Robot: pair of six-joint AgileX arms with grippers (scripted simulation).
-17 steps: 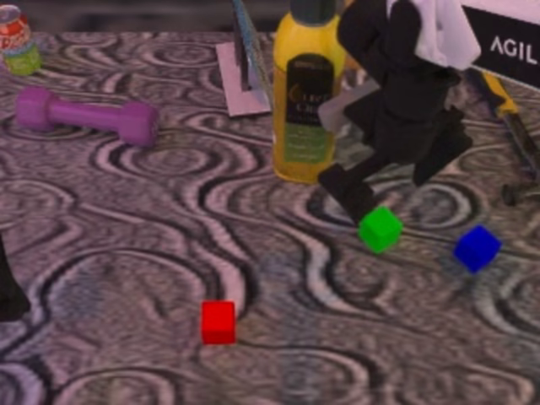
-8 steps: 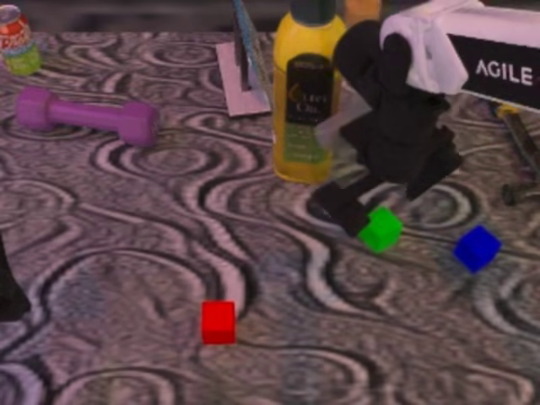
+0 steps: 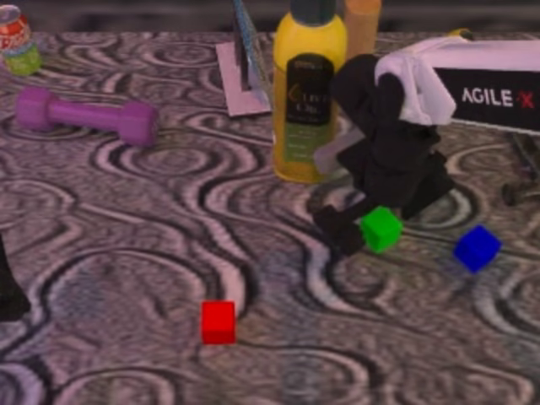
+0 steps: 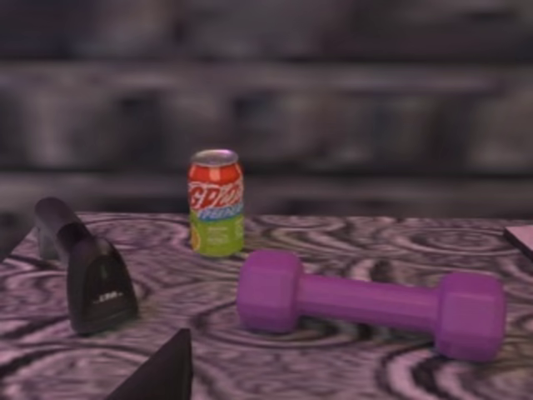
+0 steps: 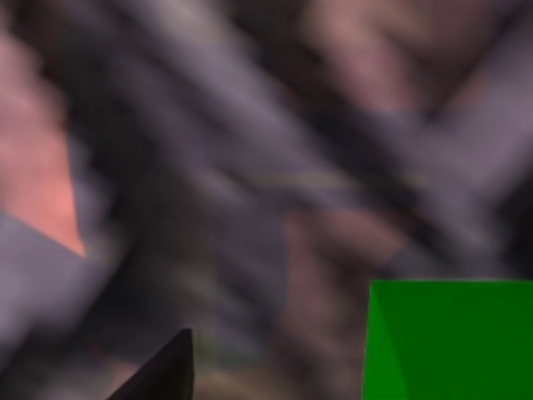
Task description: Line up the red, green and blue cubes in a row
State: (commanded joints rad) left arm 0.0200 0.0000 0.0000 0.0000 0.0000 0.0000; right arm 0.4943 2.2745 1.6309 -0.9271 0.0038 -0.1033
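Now right hand [image 3: 371,221] open, straddling green cube [image 3: 381,229]; cube corner-on, no long axis.

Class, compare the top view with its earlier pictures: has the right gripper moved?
Yes. The right gripper has come down and slightly left, closing on the green cube, which sits unmoved beside the yellow bottle.
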